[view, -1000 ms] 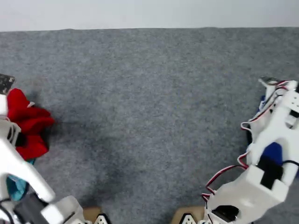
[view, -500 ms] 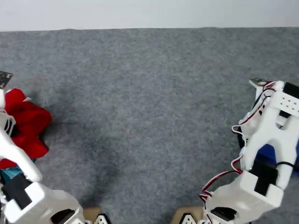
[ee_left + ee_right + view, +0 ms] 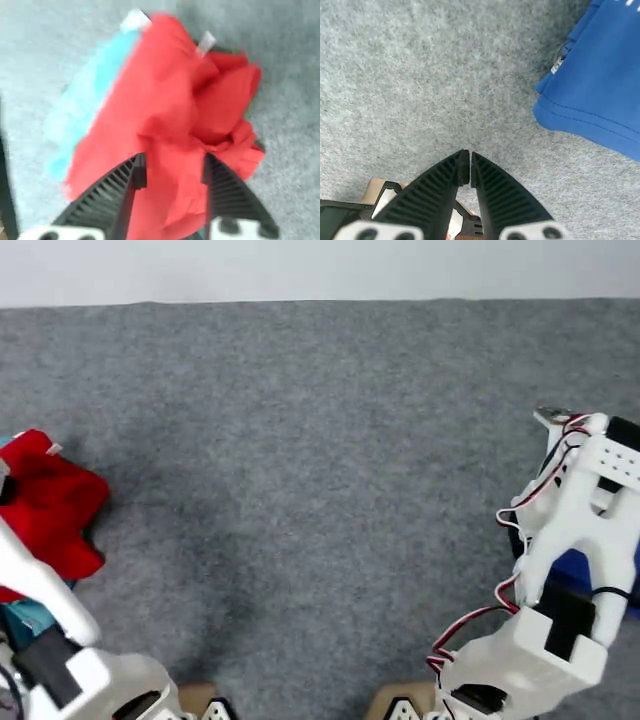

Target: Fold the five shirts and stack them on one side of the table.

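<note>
Plain red shirt [image 3: 175, 115] w/ white tag [image 3: 205, 42]; turquoise shirt [image 3: 82, 110]; blue shirt [image 3: 600, 70], white print, same-colour stitching. Table [image 3: 320, 420] mottled grey. Arms [image 3: 570, 540] white, ribbed fingers [image 3: 445, 185] black.

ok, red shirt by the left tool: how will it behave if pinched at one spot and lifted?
Likely floppy: the red shirt lies crumpled in soft folds, so it should drape and sag, not hold shape. Probably light, but it overlaps a teal shirt, which may drag along. The left tool stands open over bunched layers, so it might catch several.
</note>
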Controlling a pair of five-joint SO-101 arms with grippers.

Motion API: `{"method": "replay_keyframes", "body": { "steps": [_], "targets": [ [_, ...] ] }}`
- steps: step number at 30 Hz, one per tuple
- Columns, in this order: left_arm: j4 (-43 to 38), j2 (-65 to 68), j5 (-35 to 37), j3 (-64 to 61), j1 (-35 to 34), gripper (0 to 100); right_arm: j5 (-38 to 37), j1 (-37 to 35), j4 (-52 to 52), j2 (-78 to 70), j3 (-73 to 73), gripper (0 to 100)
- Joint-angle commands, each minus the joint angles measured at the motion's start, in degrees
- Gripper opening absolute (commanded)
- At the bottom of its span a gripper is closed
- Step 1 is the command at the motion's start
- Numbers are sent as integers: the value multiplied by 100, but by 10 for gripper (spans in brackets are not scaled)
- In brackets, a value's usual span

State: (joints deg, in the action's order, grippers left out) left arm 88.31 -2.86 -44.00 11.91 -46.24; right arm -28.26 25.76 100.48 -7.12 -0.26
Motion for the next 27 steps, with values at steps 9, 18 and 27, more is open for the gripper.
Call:
{"method": "replay_keyframes", "body": {
  "steps": [9, 18, 27],
  "targets": [
    [-9, 589, 97, 303, -211, 232, 35, -57, 215, 277, -26, 9],
    [-422, 1442, 105, 303, -281, 48, 35, -57, 145, 277, -26, 9],
    [229, 571, 141, 453, 545, 4, 53, -57, 145, 277, -26, 9]
  ]
}}
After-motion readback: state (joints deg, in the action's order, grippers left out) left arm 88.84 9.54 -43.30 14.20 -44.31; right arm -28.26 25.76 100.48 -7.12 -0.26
